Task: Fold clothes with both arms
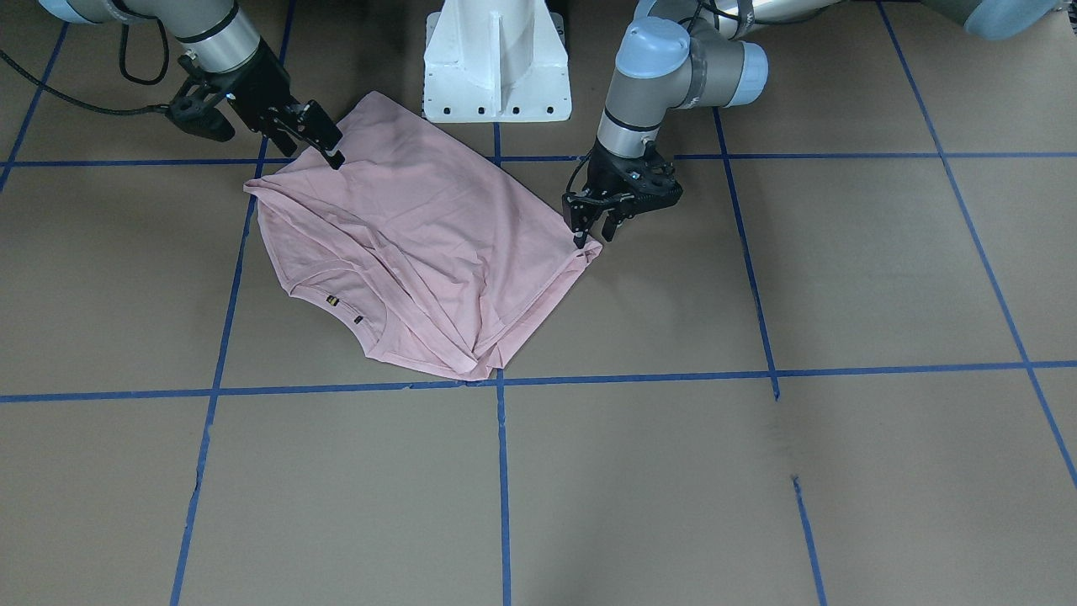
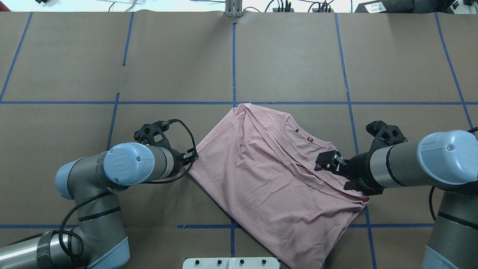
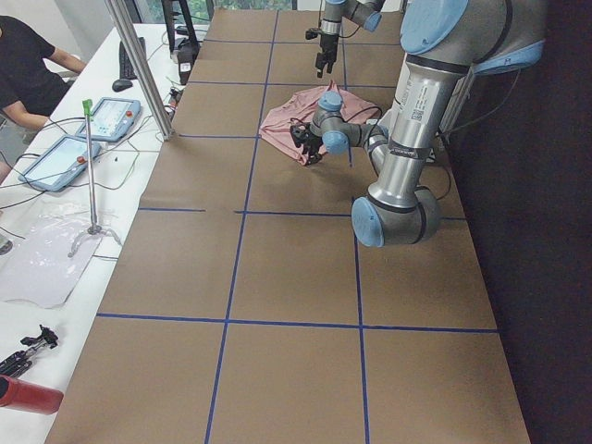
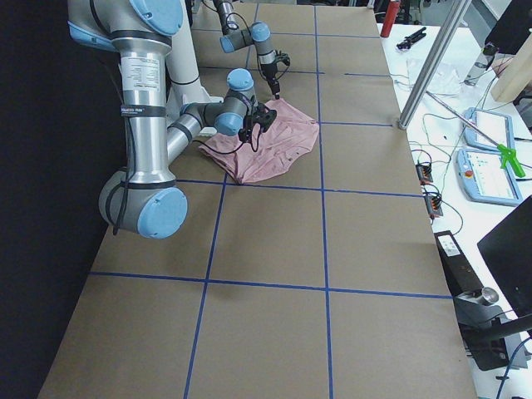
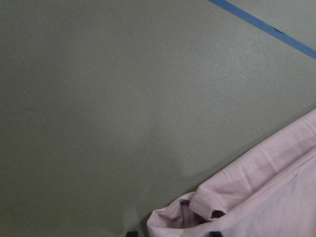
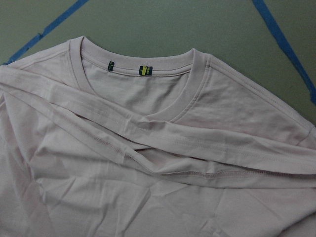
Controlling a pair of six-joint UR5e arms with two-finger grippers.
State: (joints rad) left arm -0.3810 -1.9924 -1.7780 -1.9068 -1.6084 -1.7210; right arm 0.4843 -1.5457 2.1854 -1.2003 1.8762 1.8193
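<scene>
Bare bench (image 1: 639,488) lies nearest; beyond it the T-shirt (image 1: 437,236) sits half-folded and creased near the robot's base, collar facing away from it. The left pincer (image 1: 593,237) straddles a bunched corner, jaws apart and not gripping. It should drop until both layers sit between them before it closes. The right pincer (image 1: 331,150) hovers at the opposite edge; I cannot tell its opening. Both should lift together, evenly.

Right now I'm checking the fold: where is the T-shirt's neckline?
Overhead view: the neckline lies right of centre, just beyond the right gripper.
</scene>
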